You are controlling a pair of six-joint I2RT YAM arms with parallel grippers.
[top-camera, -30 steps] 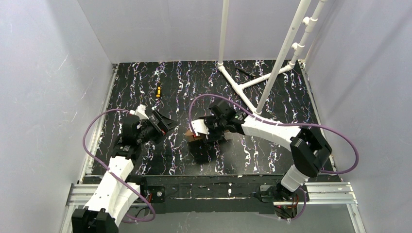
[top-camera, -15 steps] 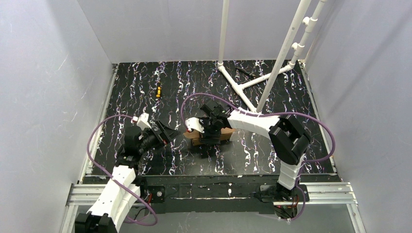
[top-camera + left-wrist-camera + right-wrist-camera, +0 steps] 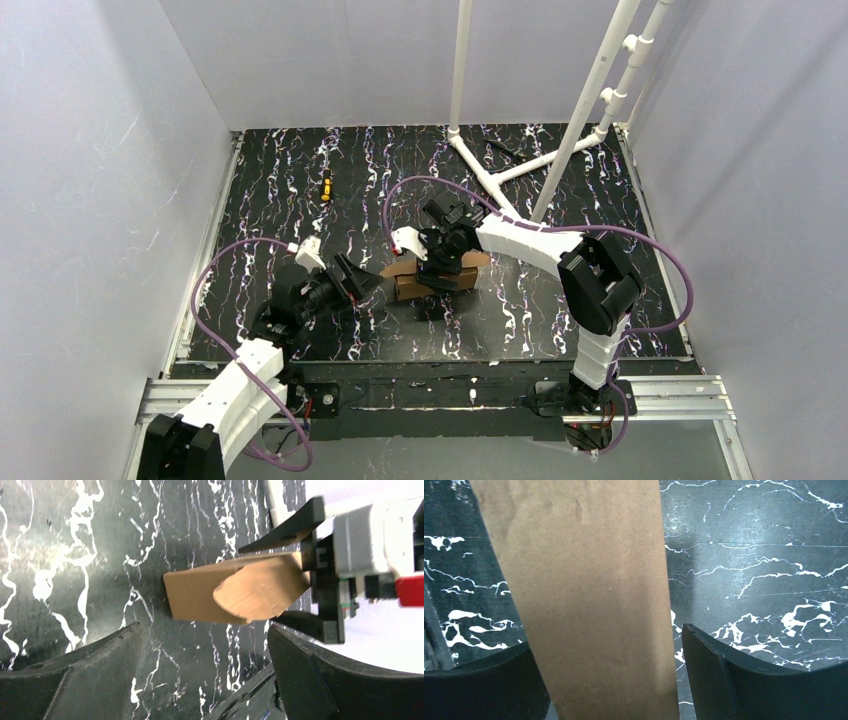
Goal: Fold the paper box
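Black marbled tabletop (image 3: 620, 200) with white veining is enclosed by pale walls, and a white pipe frame (image 3: 590, 95) stands at the far right. In the top view the paper box (image 3: 408, 289) is seen lying near the table's centre, its long axis running roughly left to right; its middle is covered by the right gripper (image 3: 440, 270). The left gripper (image 3: 365, 281) is seen just beside the box's left end, fingers spread wide with nothing between them. Only in the left wrist view is the box's (image 3: 200, 597) near end shown, with a rounded flap (image 3: 260, 592) sticking out from it and the right gripper's (image 3: 257, 587) fingers set apart to either side of the box, the lower finger clear of the cardboard. In the right wrist view the box (image 3: 589, 605) is cut off at top and bottom; contact with the left-hand finger cannot be determined. A small orange object (image 3: 325, 186) far back cannot be identified.
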